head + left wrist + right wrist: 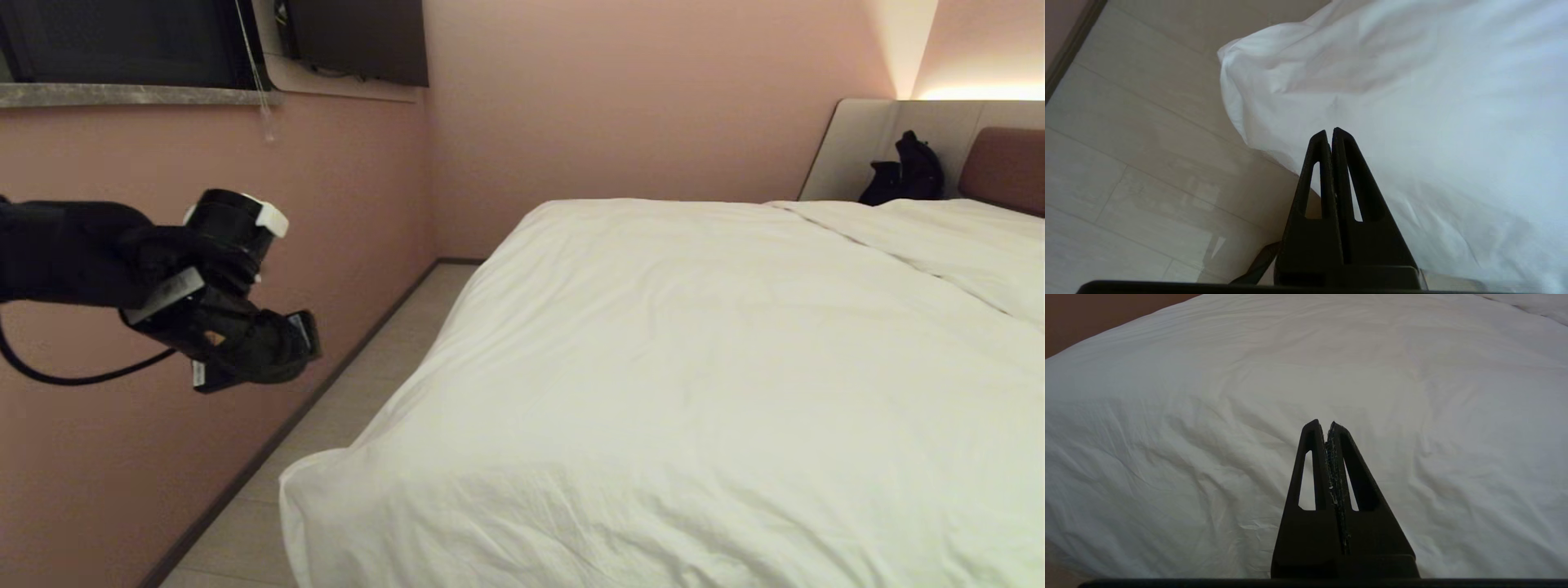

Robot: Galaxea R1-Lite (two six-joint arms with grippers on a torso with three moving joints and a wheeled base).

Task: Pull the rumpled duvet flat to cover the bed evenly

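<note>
The duvet (694, 367) lies spread over the bed (1004, 167), mostly smooth, its near corner (1229, 57) hanging bunched and creased off the foot beside the pale plank floor (359, 392). The left gripper (304, 336) hangs in the air over the aisle between the pink wall (163, 163) and the bed, jaws clenched on nothing, well apart from the cloth. The right gripper (1327, 426) is likewise pressed shut and empty, pointing at the duvet's broad middle. Little seems left to do; if the corner needs squaring, the left jaws should part before dropping, bite the thick edge rather than a thin fold, and draw outward low and steady so the far side does not shift. The wall keeps the aisle narrow, limiting elbow room. A black bag (902, 171) rests against the headboard panel, well clear of the work.
</note>
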